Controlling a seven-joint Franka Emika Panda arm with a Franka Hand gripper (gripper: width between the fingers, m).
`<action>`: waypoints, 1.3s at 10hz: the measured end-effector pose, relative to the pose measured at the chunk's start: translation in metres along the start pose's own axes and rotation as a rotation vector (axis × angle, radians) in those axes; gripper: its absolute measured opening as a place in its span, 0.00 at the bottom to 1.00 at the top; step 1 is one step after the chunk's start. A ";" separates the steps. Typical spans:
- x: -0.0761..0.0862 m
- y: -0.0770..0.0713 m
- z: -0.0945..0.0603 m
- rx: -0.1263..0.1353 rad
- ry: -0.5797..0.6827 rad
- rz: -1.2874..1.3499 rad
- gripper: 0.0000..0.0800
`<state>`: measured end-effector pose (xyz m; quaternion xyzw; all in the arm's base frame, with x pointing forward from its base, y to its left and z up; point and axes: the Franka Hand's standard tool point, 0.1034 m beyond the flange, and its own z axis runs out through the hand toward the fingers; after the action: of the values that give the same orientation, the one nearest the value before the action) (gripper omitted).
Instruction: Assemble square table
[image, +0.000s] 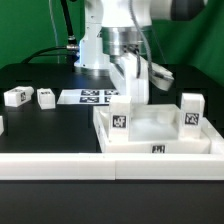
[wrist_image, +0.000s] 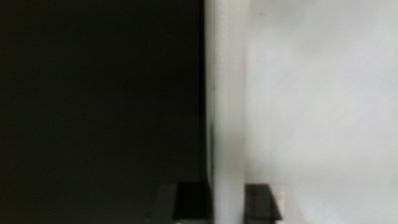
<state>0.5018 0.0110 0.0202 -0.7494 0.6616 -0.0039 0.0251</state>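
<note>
**Gripper clamped on the rim of the square table**

The black table (image: 50, 130) carries everything. The white arm (image: 115, 25) comes down from behind the tabletop. The long white rail (image: 60, 165) lies along the tabletop's front wall, just beside it and nearer the camera.

The tabletop (image: 140, 146), a white tray with a raised rim and a small tag on its front wall, sits towards the exterior view's right.

The marker board (image: 95, 97) lies flat behind the tabletop's left corner, a little apart from it.

Two tagged legs stand upright inside the tabletop. One is the near-right leg (image: 190, 110), the other the near-left leg (image: 121, 115). Two loose legs (image: 17, 96) (image: 45, 96) lie well off to the tabletop's left.

The gripper (image: 128, 98) sits behind the near-left leg. In the wrist view its fingertips (wrist_image: 187, 200) are drawn in on a narrow pale piece, with the white tabletop on one side and dark table on the other.
</note>
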 end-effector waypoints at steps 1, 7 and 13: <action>0.020 0.016 -0.004 0.021 0.034 -0.143 0.08; 0.053 0.027 -0.004 0.013 0.062 -0.538 0.08; 0.106 0.039 -0.004 -0.003 0.021 -0.934 0.08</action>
<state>0.4762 -0.0990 0.0198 -0.9670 0.2537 -0.0214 0.0128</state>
